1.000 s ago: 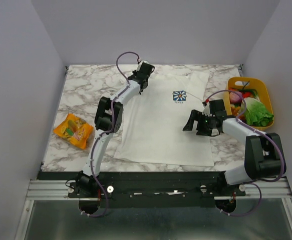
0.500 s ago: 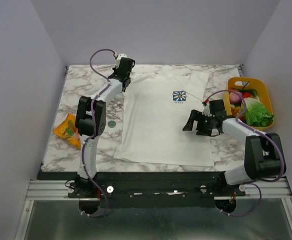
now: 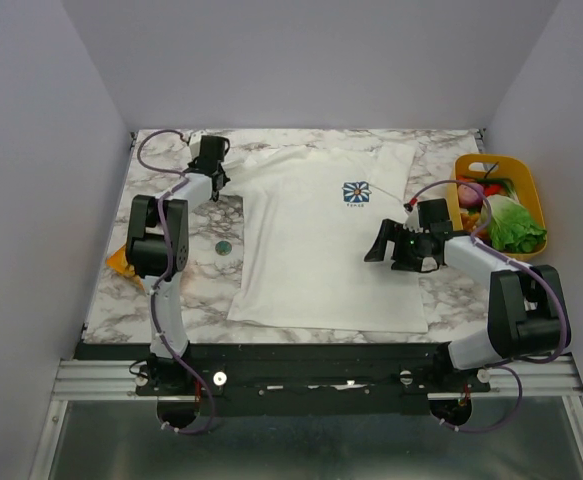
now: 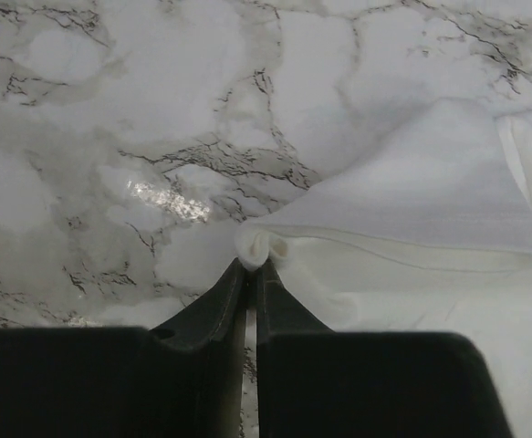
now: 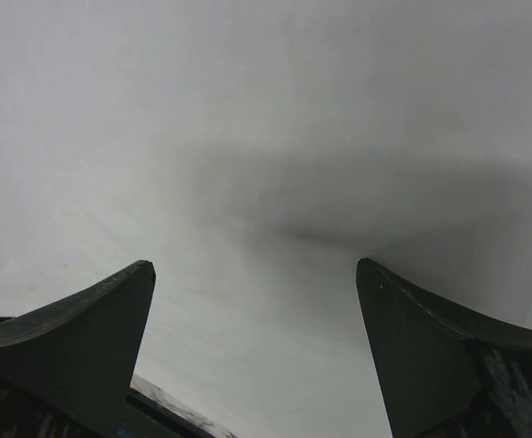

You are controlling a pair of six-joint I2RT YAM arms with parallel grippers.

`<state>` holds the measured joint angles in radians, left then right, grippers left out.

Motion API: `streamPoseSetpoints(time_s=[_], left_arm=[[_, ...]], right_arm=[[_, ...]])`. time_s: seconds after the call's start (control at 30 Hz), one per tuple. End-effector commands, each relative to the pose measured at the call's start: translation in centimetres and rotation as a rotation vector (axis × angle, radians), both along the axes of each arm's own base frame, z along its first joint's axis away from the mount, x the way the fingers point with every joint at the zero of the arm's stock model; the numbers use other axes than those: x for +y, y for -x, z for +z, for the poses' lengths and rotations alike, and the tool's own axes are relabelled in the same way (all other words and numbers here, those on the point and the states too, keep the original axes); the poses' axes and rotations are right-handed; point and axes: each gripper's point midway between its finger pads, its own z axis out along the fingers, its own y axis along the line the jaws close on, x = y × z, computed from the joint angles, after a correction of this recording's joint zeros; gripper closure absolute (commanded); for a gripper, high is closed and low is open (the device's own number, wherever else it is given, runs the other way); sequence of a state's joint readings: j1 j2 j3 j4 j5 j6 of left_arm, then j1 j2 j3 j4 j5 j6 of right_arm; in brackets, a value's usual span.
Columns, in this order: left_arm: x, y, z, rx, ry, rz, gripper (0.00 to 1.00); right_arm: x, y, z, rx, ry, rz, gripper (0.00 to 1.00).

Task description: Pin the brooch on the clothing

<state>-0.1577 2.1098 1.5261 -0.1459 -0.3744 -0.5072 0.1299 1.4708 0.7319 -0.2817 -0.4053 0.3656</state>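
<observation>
Nearest the arm bases: grey-veined white marble tabletop [image 3: 161, 300], with a white short-sleeved T-shirt [image 3: 311, 270] spread flat on it, hem toward the bases, collar at the far side.

Next, the right gripper [image 3: 376, 243]: jaws spread wide apart, nothing between them. Sits over the right half of the T-shirt [image 5: 247, 137] and points left across it. In the wrist view of this gripper [image 5: 256, 274], only plain white cloth and a soft shadow ahead of the jaws; touching the cloth or just above it, cannot tell.

Level with it and well to its left, beyond the T-shirt's left edge: small round dark green brooch [image 3: 224, 245]. Lies flat on bare marble just beside that edge, apart from both grippers, on the near side of the left one.

Farther left, half hidden behind the left arm's elbow: orange snack packet [image 3: 119, 260].

Beyond the right gripper and slightly left of it: blue square flower print [image 3: 357, 192] on the T-shirt's chest.

Farther still, the left gripper [image 3: 215, 186], at the T-shirt's far left corner: jaws pressed together, clamped on a small bunched fold of the sleeve [image 4: 430, 182] hem. In the wrist view of this gripper [image 4: 252, 265], marble [image 4: 110, 91] ahead and to its left, cloth spreading off to its right.

Right of and behind the right gripper: yellow plastic basket [image 3: 499, 162] holding green lettuce and other bright vegetables.
</observation>
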Motion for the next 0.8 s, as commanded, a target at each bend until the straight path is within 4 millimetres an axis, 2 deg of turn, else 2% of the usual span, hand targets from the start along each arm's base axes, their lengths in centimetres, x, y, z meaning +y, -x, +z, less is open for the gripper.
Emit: streamPoseSetpoints(time_s=[0.0,0.1,0.13,0.2,0.23,0.3,0.33,0.43,0.57,0.63,0.7,0.73,0.77], left_arm=[[1.8,-0.5,2.2,-0.1,0.152,0.057,0.84],[2.8,-0.7,2.0,-0.105,0.192,0.075,0.81],[2.9,-0.8,2.0,-0.107,0.212,0.066,0.76],[2.9,-0.9,1.6,-0.096,0.231,0.058,0.59],[2.8,-1.0,1.6,-0.094,0.241,0.054,0.41],[2.6,-1.3,1.8,-0.103,0.266,0.043,0.29],[2.6,-1.3,2.0,-0.109,0.273,0.04,0.19],[2.3,-1.8,3.5,-0.143,0.295,0.033,0.11],[2.0,-1.8,6.2,-0.196,0.316,0.014,0.09],[1.5,-1.8,7.2,-0.219,0.322,-0.019,0.08],[1.0,-1.5,8.1,-0.229,0.315,-0.044,0.08],[0.6,-1.4,8.3,-0.227,0.295,-0.06,0.1],[0.3,-1.2,8.9,-0.232,0.283,-0.07,0.11]], right_arm=[[0.2,0.7,-0.7,0.016,-0.008,0.013,0.0],[0.3,0.7,-0.6,0.01,-0.009,0.022,0.0],[0.2,0.7,-0.5,0.004,-0.008,0.024,0.0],[0.2,0.7,-0.3,0.002,-0.008,0.024,0.0],[0.2,0.5,0.0,-0.011,-0.007,0.024,0.0],[0.2,0.3,0.4,-0.022,-0.007,0.022,0.0],[0.2,0.2,0.5,-0.026,-0.006,0.021,0.0],[0.2,-0.8,1.7,-0.06,-0.002,0.015,0.0],[-0.3,-3.2,4.0,-0.122,0.027,-0.024,0.0],[-0.5,-5.1,5.9,-0.182,0.041,-0.049,0.0],[-1.7,-6.9,7.0,-0.226,0.096,-0.106,0.0],[-1.9,-8.5,8.4,-0.266,0.11,-0.128,0.0],[-2.7,-9.6,9.0,-0.288,0.15,-0.169,0.0]])
